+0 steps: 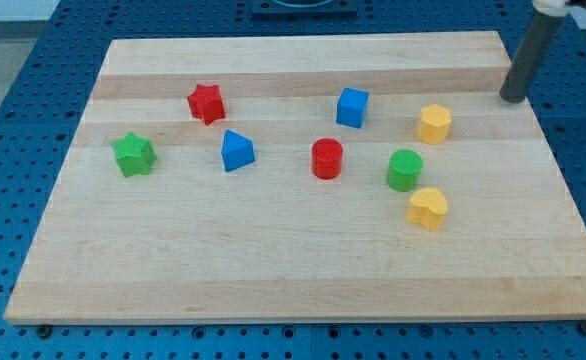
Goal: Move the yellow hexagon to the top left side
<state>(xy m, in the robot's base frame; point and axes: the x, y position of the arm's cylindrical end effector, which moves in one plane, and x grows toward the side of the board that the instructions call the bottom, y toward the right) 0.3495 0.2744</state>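
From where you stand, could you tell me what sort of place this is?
Probably a robotics lab bench: a wooden board of small coloured blocks lies on a blue perforated table, with my tip at the view's upper right.

probably a robotics lab: blue perforated bench (33, 60) under a wooden board (303, 270)

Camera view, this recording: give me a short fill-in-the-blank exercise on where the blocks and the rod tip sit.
1. My tip rests near the board's top ____ corner, touching no block.
2. The block nearest my tip is the ____ hexagon.
3. The green cylinder lies between that hexagon and the yellow ____.
4. The block farthest toward the view's left is the green ____.

Missing words: right; yellow; heart; star
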